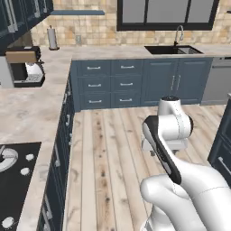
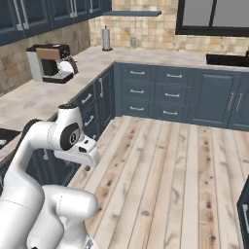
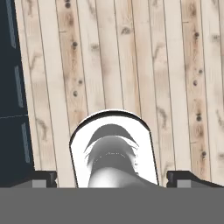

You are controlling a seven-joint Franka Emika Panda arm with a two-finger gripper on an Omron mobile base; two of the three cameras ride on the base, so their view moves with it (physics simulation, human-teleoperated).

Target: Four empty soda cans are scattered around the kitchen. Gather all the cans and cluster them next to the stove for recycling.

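Observation:
The cans are out of view. The stove (image 1: 13, 180), a black glass cooktop with grey burners and pale knobs, lies in the counter at the lower left of the left base view. My gripper (image 3: 114, 179) points straight down at the wooden floor, out in the aisle to the right of the stove's counter. Its two dark fingertips (image 3: 41, 178) stand far apart at the bottom of the hand view, open, with nothing held. In the right base view the hand (image 2: 80, 154) hangs low beside the cabinet fronts.
A coffee machine (image 1: 25, 67) stands on the left counter and a paper towel holder (image 1: 53, 38) in the back corner. A sink (image 1: 173, 49) and dishwasher (image 1: 219, 81) line the back wall. Dark blue cabinets (image 1: 113, 83) border the plank floor (image 1: 113, 149).

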